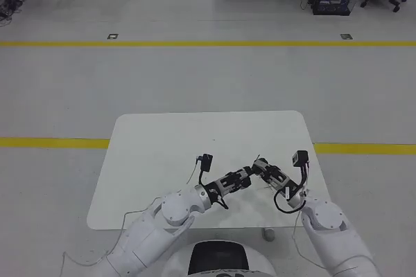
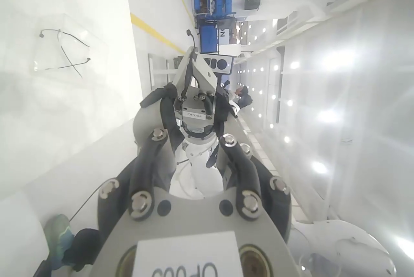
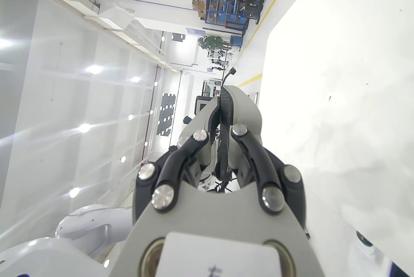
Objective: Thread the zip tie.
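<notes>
1. The right end effector (image 3: 224, 90) is clenched on the zip tie (image 3: 231, 71), its pads pressed together with the strap between them. A short length pokes out past the tips and ends in a small block that looks like the head.
2. Gripping so close to that end probably makes the tie stiff. The opening is then offered as a fixed target rather than a wobbling one.
3. The left end effector (image 1: 249, 172) is released. Its fingers (image 2: 147, 119) stand wide apart with nothing between them. Judging from that, it is free to take the strap's other end and feed it through.
4. Both arms hang above the front right part of the worktop (image 1: 194, 131). Their tips are near each other and angled inward, so the meeting point sits where both wrists face it.
5. Seen from the left wrist, the tie's exposed end stands just beyond the right tips, apart from the left fingers and not touching them. I cannot tell where the rest of the strap runs behind the right pads.
6. A few spare ties (image 2: 70, 59) lie flat on what looks like a clear wrapper (image 2: 45, 48), well apart from both end effectors.
7. Threading appears not yet done. As far as I can tell, nothing is fed into the exposed end.
</notes>
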You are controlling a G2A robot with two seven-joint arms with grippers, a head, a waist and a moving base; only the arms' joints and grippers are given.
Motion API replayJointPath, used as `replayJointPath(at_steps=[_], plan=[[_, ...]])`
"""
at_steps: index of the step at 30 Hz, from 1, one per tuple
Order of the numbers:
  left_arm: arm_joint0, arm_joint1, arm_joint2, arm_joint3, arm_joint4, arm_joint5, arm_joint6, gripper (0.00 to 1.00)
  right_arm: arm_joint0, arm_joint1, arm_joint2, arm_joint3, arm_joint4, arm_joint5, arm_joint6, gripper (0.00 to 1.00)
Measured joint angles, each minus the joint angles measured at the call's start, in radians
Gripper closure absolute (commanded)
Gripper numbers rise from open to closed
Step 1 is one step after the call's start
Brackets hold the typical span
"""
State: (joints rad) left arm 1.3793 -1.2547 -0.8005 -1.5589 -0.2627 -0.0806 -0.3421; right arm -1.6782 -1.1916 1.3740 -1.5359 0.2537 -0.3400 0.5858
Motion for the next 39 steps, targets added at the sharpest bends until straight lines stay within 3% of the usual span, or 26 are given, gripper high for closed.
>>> replayJointPath(at_steps=[14,28,32,33,38,39], plan=[[-0.006,0.002,0.002,0.008,-0.006,0.000,-0.015,0.89,0.006,-0.003,-0.009,0.003,0.001,0.000,-0.012,1.00],[-0.010,0.002,0.010,0.010,-0.004,-0.001,-0.013,0.89,0.004,-0.005,-0.008,0.002,0.010,0.000,0.000,1.00],[-0.011,0.003,0.011,0.010,-0.004,0.001,-0.012,0.93,0.004,-0.005,-0.011,0.004,0.014,0.000,0.008,1.00],[-0.011,0.003,0.011,0.010,-0.004,0.001,-0.012,0.99,0.004,-0.005,-0.011,0.004,0.015,0.000,0.010,1.00],[-0.012,0.003,0.013,0.013,-0.002,0.005,-0.010,1.00,0.006,-0.006,-0.013,0.007,0.016,0.000,0.014,1.00],[-0.013,0.003,0.014,0.014,-0.001,0.009,-0.009,1.00,0.006,-0.006,-0.014,0.008,0.016,0.000,0.015,0.65]])
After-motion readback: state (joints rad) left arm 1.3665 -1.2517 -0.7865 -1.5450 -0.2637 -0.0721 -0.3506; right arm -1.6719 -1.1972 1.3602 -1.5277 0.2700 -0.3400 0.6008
